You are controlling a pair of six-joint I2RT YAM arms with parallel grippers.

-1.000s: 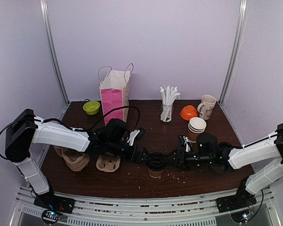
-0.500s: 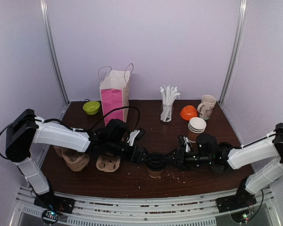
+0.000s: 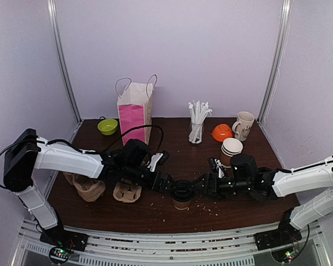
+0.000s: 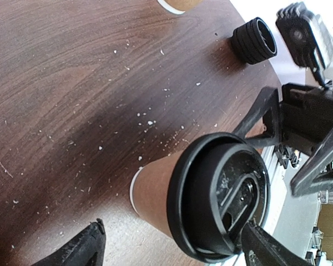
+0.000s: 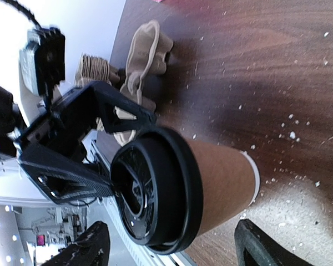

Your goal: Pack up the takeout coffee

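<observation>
At the front middle of the table [image 3: 172, 160], the takeout coffee [image 3: 182, 197] stands upright, brown cup with black lid on. Left gripper [image 3: 167, 183] and right gripper [image 3: 204, 185] flank it from opposite sides, both with fingers spread wide and not clamped on the cup. Pulp cup carrier [image 3: 126, 191] lies near on the left; pink bag [image 3: 134, 113] stands well behind.

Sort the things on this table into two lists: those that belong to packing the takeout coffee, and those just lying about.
Likely for the job: lidded coffee cup, pulp cup carriers, pink paper bag.

Just lying about: green bowl, orange bowl, cream mug, jar of white sticks, stack of empty paper cups, stack of black lids.
</observation>
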